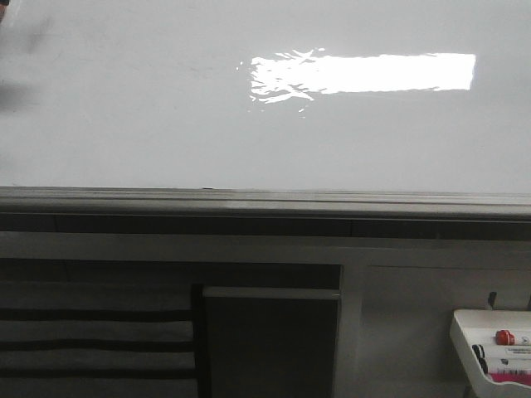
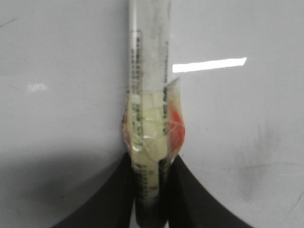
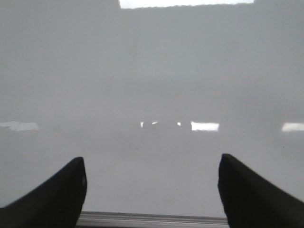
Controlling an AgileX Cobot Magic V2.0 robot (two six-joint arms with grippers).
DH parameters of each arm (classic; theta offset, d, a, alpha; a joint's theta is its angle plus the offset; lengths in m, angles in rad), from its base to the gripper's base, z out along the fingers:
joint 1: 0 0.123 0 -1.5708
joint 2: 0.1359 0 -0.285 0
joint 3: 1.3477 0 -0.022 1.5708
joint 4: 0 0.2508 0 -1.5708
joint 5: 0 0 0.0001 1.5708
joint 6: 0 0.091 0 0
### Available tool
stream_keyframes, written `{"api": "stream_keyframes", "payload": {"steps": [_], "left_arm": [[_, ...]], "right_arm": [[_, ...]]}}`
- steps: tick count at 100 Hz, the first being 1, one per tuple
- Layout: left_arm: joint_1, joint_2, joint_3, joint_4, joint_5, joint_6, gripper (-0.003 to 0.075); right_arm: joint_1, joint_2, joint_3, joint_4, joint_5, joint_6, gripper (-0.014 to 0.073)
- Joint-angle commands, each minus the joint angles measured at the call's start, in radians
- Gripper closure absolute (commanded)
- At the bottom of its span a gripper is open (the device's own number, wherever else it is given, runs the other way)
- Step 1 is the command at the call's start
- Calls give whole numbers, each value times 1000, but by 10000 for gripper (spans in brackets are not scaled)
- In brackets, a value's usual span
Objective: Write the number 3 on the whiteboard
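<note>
One large glossy white-grey whiteboard (image 1: 166,116) fills the upper part of the front view, flat and smooth, carrying one bright rectangular glare patch (image 1: 365,73) with ragged edges at its left end, and a grey metal edge rail (image 1: 265,201) running along its near side. No black marker stroke of a number 3 can be made out on the board in any view; only faint grey smudges show, one at the far left in the front view (image 1: 25,41) and some in the left wrist view (image 2: 259,166). One marker (image 2: 149,71) with a pale translucent barrel is clamped between the two black fingers of the left gripper (image 2: 151,190), its jaws clenched on the barrel; it is wrapped in wrinkled clear tape (image 2: 152,128) with an orange-red patch showing at one side. A column of small black print runs along the barrel, too blurred to read. The right gripper (image 3: 152,190) has its two dark fingers spread wide apart, released, with bare board between them and the rail just beyond. At the lower right of the front view sits one small white tray (image 1: 465,332) holding markers, one with a red cap (image 1: 504,337); its labels are too small to read.
</note>
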Motion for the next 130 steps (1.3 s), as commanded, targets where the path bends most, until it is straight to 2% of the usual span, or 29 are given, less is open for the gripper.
{"api": "stream_keyframes", "payload": {"steps": [1, 13, 26, 41, 58, 77, 84, 98, 114, 130], "left_arm": [[0, -53, -32, 1, -30, -7, 689], [-7, -119, -32, 1, 49, 19, 739], [-67, -198, -36, 1, 172, 108, 739], [-204, -268, -64, -3, 391, 235, 739], [-418, -275, -109, -52, 690, 390, 739], [-617, -254, -137, -227, 794, 529, 739], [-667, -233, -154, -252, 814, 567, 739], [-724, -192, -191, -267, 821, 604, 739], [-737, -177, -214, -292, 823, 688, 739], [-737, -177, -214, -295, 821, 706, 739]], "right_arm": [[2, 14, -47, 22, -64, -6, 79], [4, 22, -97, 107, 21, -6, 79], [8, 66, -177, 180, 145, -44, 79], [8, 159, -293, 449, 340, -320, 79], [8, 309, -399, 724, 554, -647, 79], [21, 484, -460, 927, 745, -971, 85], [70, 534, -479, 934, 749, -1046, 111], [233, 618, -501, 917, 736, -1170, 145], [434, 676, -501, 799, 572, -1189, 146], [575, 719, -501, 797, 456, -1223, 146]]}}
